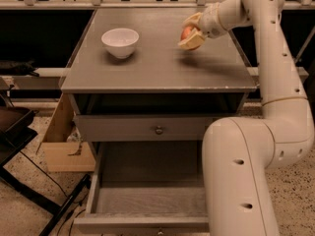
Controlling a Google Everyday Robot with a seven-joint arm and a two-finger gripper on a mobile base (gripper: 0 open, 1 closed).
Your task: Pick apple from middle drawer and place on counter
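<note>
Camera view looks down on a grey cabinet (75,113) from the front. Its top, the broad flat grey counter with a pale chipped front edge (147,70), carries a small round white bowl (120,42) on its left rear part, upright. Over the right rear part of the counter hangs the robot's two-finger gripper (190,34), on the end of a thick white jointed arm (278,68) that comes in from the right side. The pale fingers (192,42) are closed around the small round red apple with an orange-yellow blush (185,33), which sits between them. Apple and gripper are well apart from the bowl, at about the same depth on the counter. Whether the apple touches the surface cannot be told.

Below the counter is a dark open gap, then a flat grey drawer front with a round dark knob (158,130), closed. Under it the middle drawer, a wide grey wooden box with a pale worn wood-grain floor (147,200), is pulled out toward the camera, its right part hidden behind the arm's large white lower segment. Left of the cabinet a brown cardboard box (59,146) stands on the speckled floor (19,215)
</note>
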